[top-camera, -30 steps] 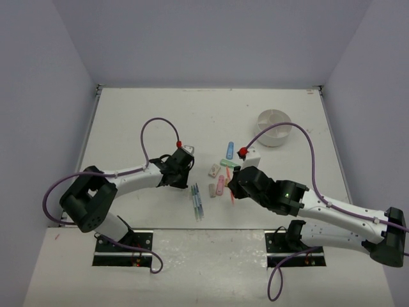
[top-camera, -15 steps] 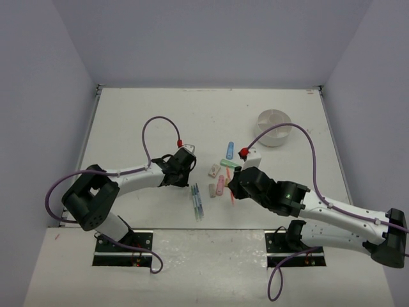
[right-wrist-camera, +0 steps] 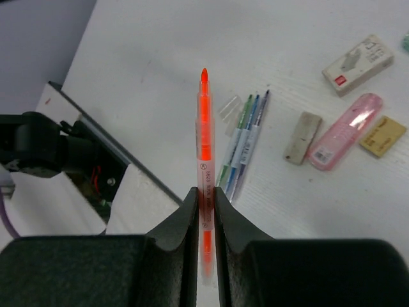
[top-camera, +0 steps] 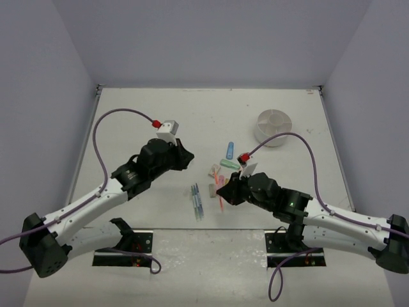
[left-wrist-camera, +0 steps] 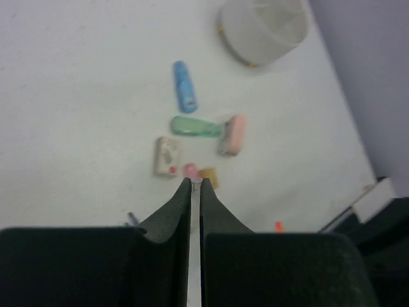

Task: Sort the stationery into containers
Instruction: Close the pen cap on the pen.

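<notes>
Right claw clamped on red pen, long axis 12-to-6 in its wrist view, seemingly clear of counter; white tub lies about 1 o'clock from it in top view, right arm nearer; left claw together, holding a clear pen cap.

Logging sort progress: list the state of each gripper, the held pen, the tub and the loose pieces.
left gripper: shut on a clear pen cap.
right gripper: shut on the red pen.
red pen: clamped, tip pointing forward.
white tub: upright, nothing visible inside.
bluish pens: lying loose, side by side.
pink eraser: lying loose, ungripped.
</notes>
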### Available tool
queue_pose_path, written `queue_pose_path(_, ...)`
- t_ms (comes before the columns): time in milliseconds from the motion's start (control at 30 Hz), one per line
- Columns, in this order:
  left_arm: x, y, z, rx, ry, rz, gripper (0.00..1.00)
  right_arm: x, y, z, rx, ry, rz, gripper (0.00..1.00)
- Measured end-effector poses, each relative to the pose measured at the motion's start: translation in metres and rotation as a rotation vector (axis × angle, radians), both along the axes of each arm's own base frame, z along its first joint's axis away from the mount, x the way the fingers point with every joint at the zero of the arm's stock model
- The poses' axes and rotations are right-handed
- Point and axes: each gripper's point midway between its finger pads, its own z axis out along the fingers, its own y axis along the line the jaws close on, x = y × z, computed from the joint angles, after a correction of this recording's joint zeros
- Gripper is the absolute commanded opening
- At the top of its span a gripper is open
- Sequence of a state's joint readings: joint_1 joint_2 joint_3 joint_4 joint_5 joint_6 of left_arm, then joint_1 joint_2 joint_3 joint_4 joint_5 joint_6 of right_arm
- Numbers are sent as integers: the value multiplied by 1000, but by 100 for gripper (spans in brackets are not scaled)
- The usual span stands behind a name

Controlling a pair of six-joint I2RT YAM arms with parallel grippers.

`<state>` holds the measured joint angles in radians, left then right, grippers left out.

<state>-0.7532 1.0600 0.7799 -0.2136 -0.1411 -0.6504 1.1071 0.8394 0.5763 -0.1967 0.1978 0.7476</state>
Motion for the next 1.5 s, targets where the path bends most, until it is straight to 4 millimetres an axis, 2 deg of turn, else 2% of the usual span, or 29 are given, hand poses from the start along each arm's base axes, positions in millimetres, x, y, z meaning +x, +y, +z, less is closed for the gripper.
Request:
queue_pose_path(67, -6, -14, 43, -163, -81, -51, 0, -8, 12, 6, 68, 1, 68, 0)
queue_pose_path(133, -13, -22, 74, -284, -140, -96, 0, -16, 21, 16, 127, -6, 124, 0)
queue_pose_path(200, -20, -29, 95, -386, -179, -140, 0, -24, 29, 30, 198, -22, 185, 0)
queue_pose_path(300, -33, -36, 109, -483, -200, -204, 0, -35, 37, 55, 291, -52, 259, 0)
queue_pose_path(400, -43, -43, 116, -544, -202, -265, 0, -39, 35, 74, 351, -87, 279, 0)
queue_pose_path(500, -51, -48, 120, -593, -198, -310, 0, -37, 32, 81, 368, -104, 264, 0)
queue_pose_path(700, -60, -50, 114, -639, -181, -348, 0, -33, 29, 75, 341, -97, 233, 0)
queue_pose_path(833, -63, -50, 118, -655, -182, -359, 0, -32, 26, 70, 322, -88, 222, 0)
queue_pose_path(1067, -63, -50, 121, -662, -191, -364, 0, -29, 24, 75, 326, -100, 200, 0)
queue_pose_path(1500, -60, -53, 114, -651, -174, -360, 0, -27, 22, 76, 315, -97, 189, 0)
